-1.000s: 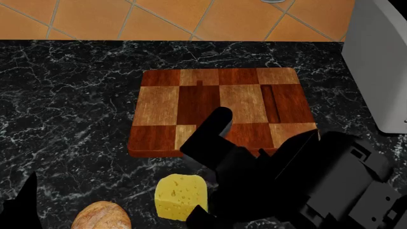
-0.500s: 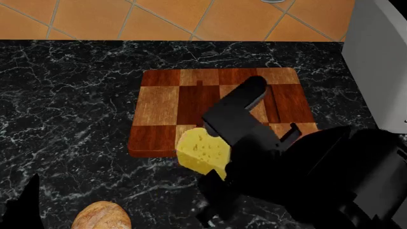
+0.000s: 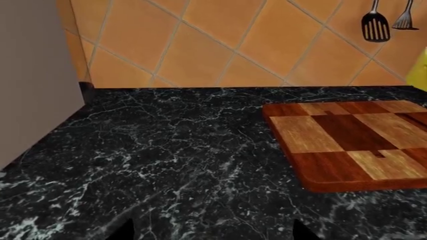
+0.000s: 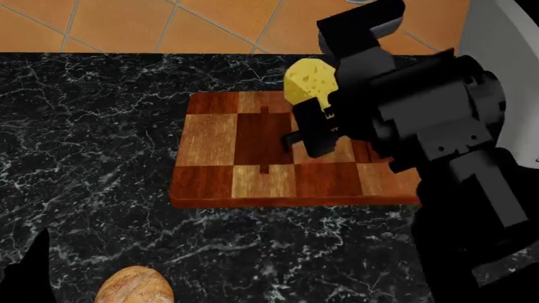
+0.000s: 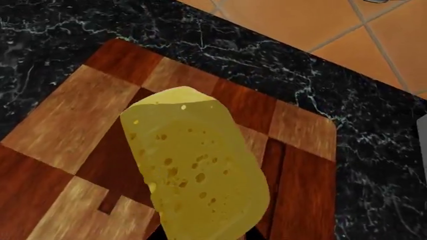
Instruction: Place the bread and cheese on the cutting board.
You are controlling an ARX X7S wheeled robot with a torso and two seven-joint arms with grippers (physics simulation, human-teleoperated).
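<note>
The pale yellow cheese [image 4: 307, 79] hangs in the air over the far part of the chequered cutting board [image 4: 211, 139], held by my right gripper [image 4: 330, 85], which is shut on it. In the right wrist view the cheese [image 5: 193, 170] fills the middle, with the cutting board [image 5: 67, 125] below it and the right gripper [image 5: 203, 236] mostly hidden behind it. The bread [image 4: 133, 285] lies on the black counter near the front edge, left of the board. My left gripper [image 3: 213, 236] stands open over bare counter, with the cutting board [image 3: 340, 140] off to one side.
A white appliance [image 4: 505, 76] stands at the board's right, close to my right arm. A grey box [image 3: 33, 75] sits at the counter's other end. An orange tiled wall [image 4: 211, 25] backs the black marble counter [image 4: 93, 126], and utensils [image 3: 375, 22] hang on it.
My right gripper has carried the cheese up and away from the board's front edge to above its far part. The bread and the left arm have not moved.
</note>
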